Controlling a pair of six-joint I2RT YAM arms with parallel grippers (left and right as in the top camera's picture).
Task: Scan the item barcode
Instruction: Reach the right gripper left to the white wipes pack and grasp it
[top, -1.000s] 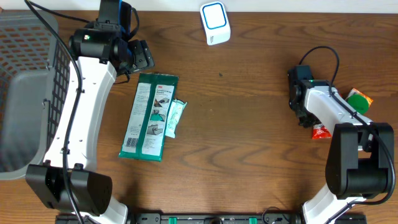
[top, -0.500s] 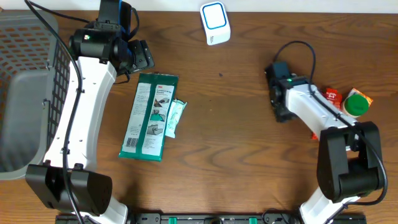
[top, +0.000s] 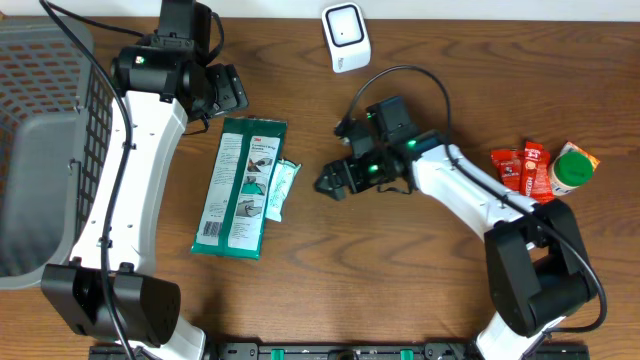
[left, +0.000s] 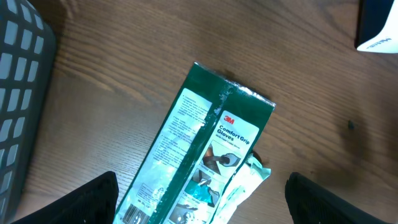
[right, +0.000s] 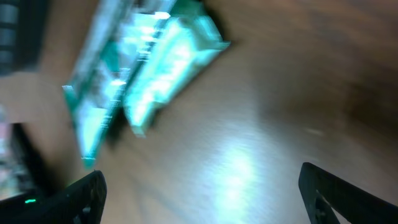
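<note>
glove pack (top: 240, 187): 1 (flat on table) | sachet (top: 281, 189): 1 | red packets (top: 506, 166): 2

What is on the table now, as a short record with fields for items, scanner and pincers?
scanner: white box-shaped barcode scanner, far table edge
item: flat green plastic glove package, lying flat
second item: small white-green sachet, at the package's right edge
left pincer: open, empty, beyond the package's far end
right pincer: open, empty, right of the sachet
basket: grey plastic mesh basket, far left
</note>
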